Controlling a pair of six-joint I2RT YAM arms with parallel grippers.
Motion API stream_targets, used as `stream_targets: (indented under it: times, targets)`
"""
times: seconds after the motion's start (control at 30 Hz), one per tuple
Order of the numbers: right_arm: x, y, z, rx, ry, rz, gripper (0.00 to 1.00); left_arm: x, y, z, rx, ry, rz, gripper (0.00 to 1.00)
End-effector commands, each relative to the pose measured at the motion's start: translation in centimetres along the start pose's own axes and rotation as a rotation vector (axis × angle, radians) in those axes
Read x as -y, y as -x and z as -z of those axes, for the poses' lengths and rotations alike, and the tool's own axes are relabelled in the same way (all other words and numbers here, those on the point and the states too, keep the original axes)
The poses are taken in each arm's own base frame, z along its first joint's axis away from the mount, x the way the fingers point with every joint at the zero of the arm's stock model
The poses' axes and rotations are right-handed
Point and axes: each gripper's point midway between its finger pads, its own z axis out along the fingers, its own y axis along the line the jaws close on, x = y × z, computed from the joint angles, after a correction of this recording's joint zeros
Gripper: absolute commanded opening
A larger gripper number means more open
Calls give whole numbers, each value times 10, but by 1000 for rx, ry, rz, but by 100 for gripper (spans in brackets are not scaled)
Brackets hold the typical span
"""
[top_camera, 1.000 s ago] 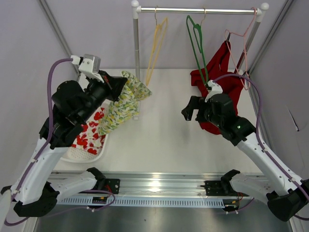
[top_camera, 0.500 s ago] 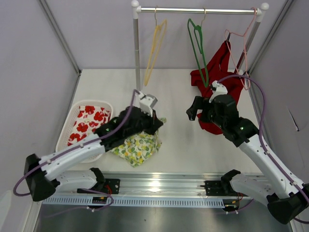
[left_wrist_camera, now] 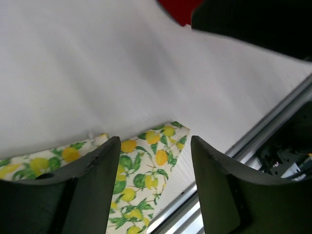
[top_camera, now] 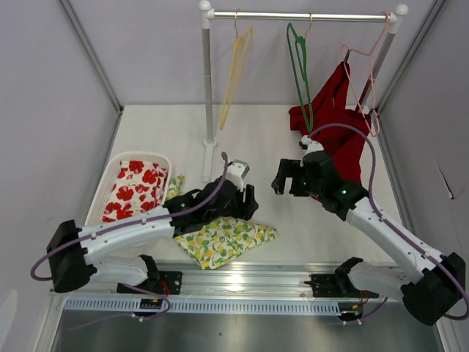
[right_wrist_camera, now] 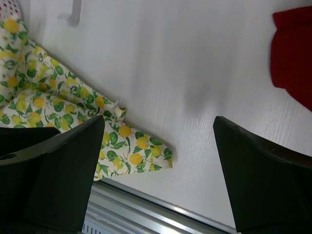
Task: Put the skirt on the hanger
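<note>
The lemon skirt (top_camera: 227, 240) lies spread out on the tabletop (top_camera: 264, 139), close to the near edge and a little toward the left side. It is not on a hanger yet.

The left arm (top_camera: 132, 227) reaches over the skirt. Its jaws are open and nothing is between them. The cloth lies well below them. The right arm (top_camera: 381, 227) hangs over the middle of the tabletop. Its jaws are wide open too, and they hold nothing.

At the far edge stands a rail (top_camera: 300, 15) with 3 hangers. The yellow hanger (top_camera: 236, 81) and the green hanger (top_camera: 302, 73) are bare. The pink hanger (top_camera: 364, 81) is by a red cloth (top_camera: 333, 110). A white basket (top_camera: 139, 154) with a red flower cloth sits by the left edge.

I think the step now is getting a good hold on the skirt. To do it well, the jaws should pinch the top band, not the middle, so the skirt hangs straight. I cannot tell from here which edge is the top band. Grabbing only 1 layer would be best, so the skirt can open. A bare hanger is the smart pick. The other arm could steady that hanger.

I see no words, brands or labels that I can read.
</note>
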Motion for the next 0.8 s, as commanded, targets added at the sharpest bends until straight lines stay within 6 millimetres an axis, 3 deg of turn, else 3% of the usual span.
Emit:
stream_targets:
  times: [0.0, 0.03, 0.17, 0.23, 0.27, 0.3, 0.4, 0.53, 0.63, 0.73, 0.77]
  targets:
    - [-20, -13, -16, -20, 55, -10, 99, -50, 16, 28, 95, 262, 118, 65]
    - [-27, -28, -25, -52, 63, 1, 99, -70, 9, 38, 81, 364, 121, 62]
    - [-38, -61, -54, -130, 65, 24, 99, -115, -18, 58, 62, 592, 246, 62]
    - [-50, -74, -66, -153, 84, 49, 98, -129, -24, 60, 59, 628, 310, 61]
    - [-53, -81, -73, -170, 82, 57, 96, -141, -43, 58, 40, 646, 336, 59]
    - [-54, -95, -85, -207, 77, 68, 95, -147, -49, 54, 19, 632, 384, 58]
    - [-61, -113, -102, -253, 84, 82, 92, -164, -84, 43, -41, 640, 417, 55]
    - [-78, -137, -105, -302, 104, 118, 88, -171, -108, 38, -115, 672, 401, 51]
    - [-82, -150, -107, -322, 91, 127, 84, -169, -120, 35, -144, 652, 408, 36]
    - [-86, -163, -107, -345, 100, 122, 79, -167, -127, 36, -150, 629, 431, 7]
    - [-87, -163, -108, -342, 103, 119, 79, -167, -131, 37, -156, 626, 432, 2]
